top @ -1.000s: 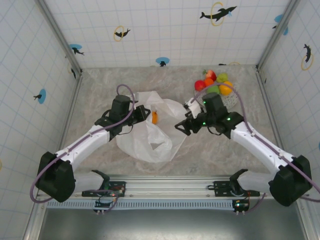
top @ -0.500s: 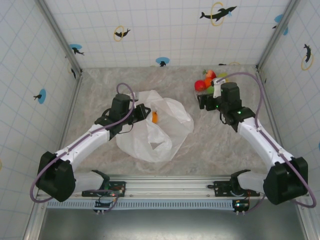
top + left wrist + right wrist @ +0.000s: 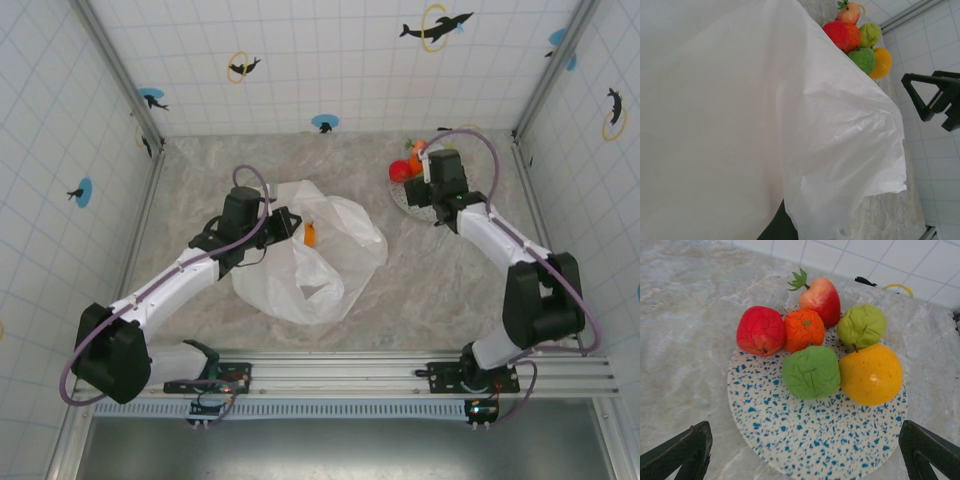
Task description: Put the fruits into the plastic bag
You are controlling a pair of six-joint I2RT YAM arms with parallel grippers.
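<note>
1. Fruits [image 3: 805,332], six of them, sit bunched and touching on the far half of the plate [image 3: 825,440]: two red, one orange, two green, one yellow. The plate's near half is bare.
2. The plate lies on the marbled table [image 3: 200,180], close to the tiled back wall [image 3: 330,70] and near the right wall [image 3: 590,150]. Room behind and to the right of the plate is tight. To the plate's left, open tabletop runs as far as the plastic bag [image 3: 320,270].
3. The right gripper [image 3: 805,457] hangs directly above the plate with its fingers spread wide, one off each side of the plate's near rim. It holds nothing, and nothing stands between it and the pile.
4. The plastic bag lies crumpled well left of the plate. A seventh fruit [image 3: 310,236], orange, shows in its opening.
5. The left gripper [image 3: 285,225] is at the bag's edge on the side away from the plate, just beside that orange fruit. In the left wrist view the film drapes across its fingers, so I cannot tell whether they are clamped on it.
</note>
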